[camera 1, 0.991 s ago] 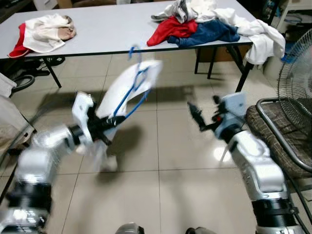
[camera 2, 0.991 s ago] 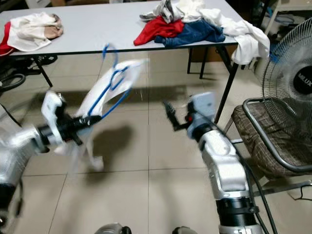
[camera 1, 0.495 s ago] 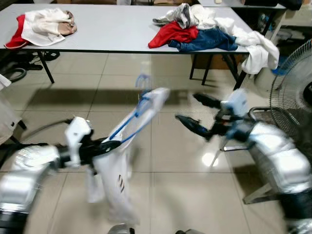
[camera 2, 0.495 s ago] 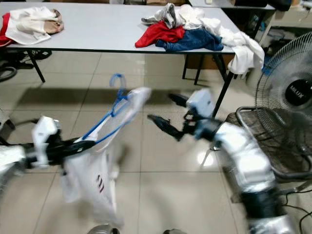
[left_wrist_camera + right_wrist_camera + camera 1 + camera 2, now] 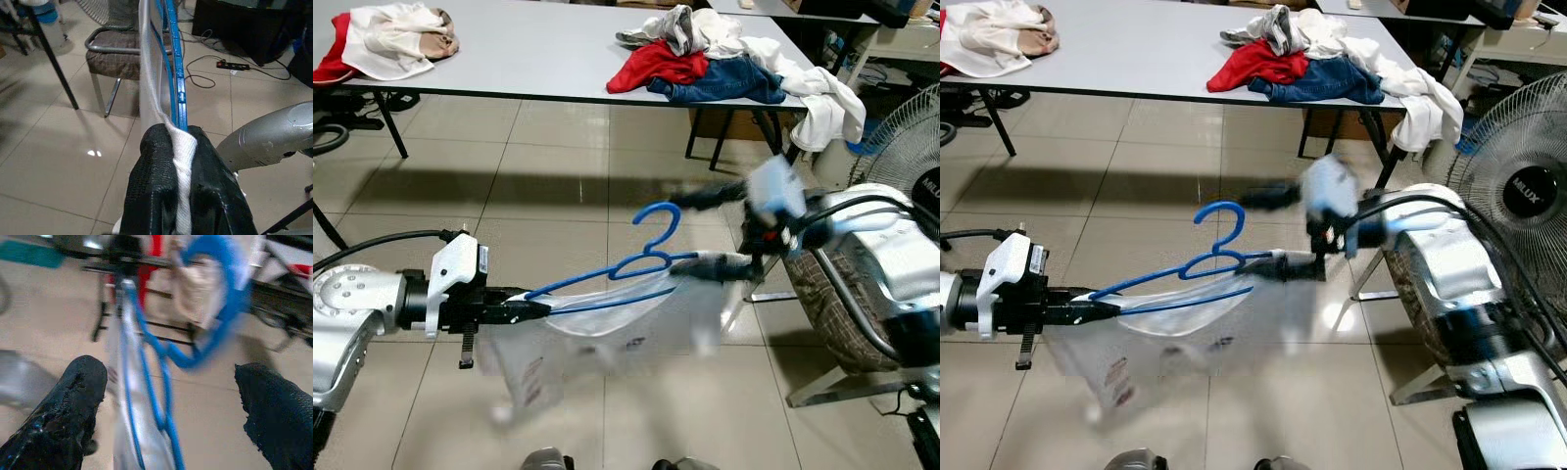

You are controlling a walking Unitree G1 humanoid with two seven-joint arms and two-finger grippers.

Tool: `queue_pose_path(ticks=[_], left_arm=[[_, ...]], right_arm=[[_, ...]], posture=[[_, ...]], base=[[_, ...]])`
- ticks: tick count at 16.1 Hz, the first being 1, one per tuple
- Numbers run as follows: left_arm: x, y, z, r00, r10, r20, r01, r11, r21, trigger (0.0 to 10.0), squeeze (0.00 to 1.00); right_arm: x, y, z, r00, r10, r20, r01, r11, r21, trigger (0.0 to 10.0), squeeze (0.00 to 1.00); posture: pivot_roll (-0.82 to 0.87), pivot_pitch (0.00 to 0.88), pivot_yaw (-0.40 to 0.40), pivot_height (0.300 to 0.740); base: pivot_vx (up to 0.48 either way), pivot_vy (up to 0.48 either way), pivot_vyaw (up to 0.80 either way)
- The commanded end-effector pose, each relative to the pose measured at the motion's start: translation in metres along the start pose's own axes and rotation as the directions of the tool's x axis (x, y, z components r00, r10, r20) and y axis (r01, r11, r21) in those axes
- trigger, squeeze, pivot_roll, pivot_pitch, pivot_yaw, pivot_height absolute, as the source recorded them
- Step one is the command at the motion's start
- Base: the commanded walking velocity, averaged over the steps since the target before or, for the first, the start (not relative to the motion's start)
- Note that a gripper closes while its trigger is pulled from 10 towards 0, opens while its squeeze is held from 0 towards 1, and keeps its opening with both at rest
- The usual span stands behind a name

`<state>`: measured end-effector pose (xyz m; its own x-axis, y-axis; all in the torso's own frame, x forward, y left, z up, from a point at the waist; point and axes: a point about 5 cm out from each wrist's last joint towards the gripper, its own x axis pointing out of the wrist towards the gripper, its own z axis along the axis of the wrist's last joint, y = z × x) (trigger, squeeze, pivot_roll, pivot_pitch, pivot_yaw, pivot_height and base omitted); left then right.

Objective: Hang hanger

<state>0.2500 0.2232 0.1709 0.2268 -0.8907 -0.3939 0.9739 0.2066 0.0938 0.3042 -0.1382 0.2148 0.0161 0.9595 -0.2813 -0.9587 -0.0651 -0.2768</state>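
I'm holding the hanger and shirt up over the tiled floor, mid-frame.

A long grey table [image 5: 509,59] spans the top, a red, blue and white clothes pile [image 5: 724,64] on it. The white garment [image 5: 607,338] sags from the blue plastic hanger [image 5: 636,269] at centre. My left gripper [image 5: 514,311], lower left, pinches its end; my right gripper [image 5: 171,396], right of centre, straddles the other end, fingers spread.

We see our left gripper [image 5: 182,171] with its two black textured fingers [image 5: 151,191] pressed together on a fold of white cloth [image 5: 182,161] and the thin blue plastic hanger [image 5: 177,73]. Beyond them a metal-framed chair with a brown seat cushion [image 5: 122,61] stands on the beige tiled floor [image 5: 58,161], beside a silver robot arm [image 5: 266,137].
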Motion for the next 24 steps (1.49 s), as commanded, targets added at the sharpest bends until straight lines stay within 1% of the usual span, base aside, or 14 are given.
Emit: queue_pose_path(ticks=[1,2,3,5,7,9,11,14,16,21,24], left_arm=[[0.003,0.0,0.012,1.0,-0.018,0.018,0.017,0.997,0.07,0.0,0.0],[0.003,0.001,0.014,1.0,-0.015,0.026,0.013,0.997,0.07,0.0,0.0],[0.004,0.002,0.018,0.999,-0.025,0.028,0.023,0.996,0.086,0.0,0.0],[0.007,0.001,0.019,0.999,-0.043,0.022,0.041,0.994,0.099,0.0,0.0],[0.004,0.005,0.018,0.999,-0.051,0.002,0.051,0.993,0.105,0.0,0.0],[0.002,0.007,0.019,0.999,-0.05,-0.001,0.05,0.993,0.108,0.0,0.0],[0.0,0.009,0.021,0.999,-0.041,0.007,0.04,0.993,0.111,0.0,0.0],[0.0,0.011,0.022,0.999,-0.033,0.015,0.031,0.993,0.117,0.0,0.0],[0.002,0.013,0.023,0.999,-0.032,0.017,0.029,0.991,0.129,0.0,0.0],[0.008,0.019,0.025,0.999,-0.001,0.049,-0.006,0.989,0.151,0.0,0.0],[0.007,0.022,0.025,0.998,0.02,0.061,-0.03,0.987,0.161,0.0,0.0]], right_arm=[[0.003,0.001,0.001,0.999,0.051,-0.011,-0.051,0.999,-0.02,10.0,0.0],[0.005,0.004,0.0,0.995,0.098,-0.006,-0.098,0.995,0.005,7.8,0.0],[0.01,0.005,-0.003,0.99,0.139,-0.008,-0.138,0.99,0.029,0.0,0.0],[0.01,0.006,-0.006,0.988,0.157,-0.011,-0.157,0.987,0.043,0.0,0.0],[0.008,0.006,-0.007,0.98,0.196,-0.024,-0.194,0.977,0.087,0.0,0.0],[0.005,0.006,-0.009,0.978,0.202,-0.05,-0.196,0.974,0.11,0.0,0.0],[0.006,0.004,-0.012,0.978,0.193,-0.076,-0.182,0.974,0.133,0.0,0.0],[0.007,0.004,-0.014,0.98,0.182,-0.086,-0.168,0.975,0.144,0.0,0.0],[0.008,0.001,-0.011,0.986,0.155,-0.059,-0.145,0.978,0.151,0.0,0.0],[0.003,0.009,-0.009,0.983,0.173,-0.066,-0.161,0.974,0.157,0.0,0.0],[-0.001,0.01,-0.009,0.983,0.165,-0.079,-0.15,0.975,0.162,0.0,0.0]], posture=[[-0.01,0.049,-0.074,0.74],[0.0,0.044,-0.077,0.74],[0.0,0.029,-0.058,0.74],[0.01,0.026,-0.064,0.74],[0.0,0.022,-0.063,0.74],[0.0,0.017,-0.066,0.74],[0.0,0.013,-0.061,0.74],[0.0,0.009,-0.057,0.74],[0.0,0.006,-0.056,0.74],[-0.02,0.0,-0.053,0.74],[-0.03,0.0,-0.057,0.74]], base=[[0.0,0.0,0.0],[0.0,0.0,0.0],[0.0,0.0,0.0],[0.0,0.0,0.0],[0.0,0.0,0.0],[0.0,0.0,0.0],[0.0,0.0,0.0],[0.0,0.0,0.0],[0.0,0.0,0.0],[0.0,0.0,0.0],[0.0,0.0,0.0]])
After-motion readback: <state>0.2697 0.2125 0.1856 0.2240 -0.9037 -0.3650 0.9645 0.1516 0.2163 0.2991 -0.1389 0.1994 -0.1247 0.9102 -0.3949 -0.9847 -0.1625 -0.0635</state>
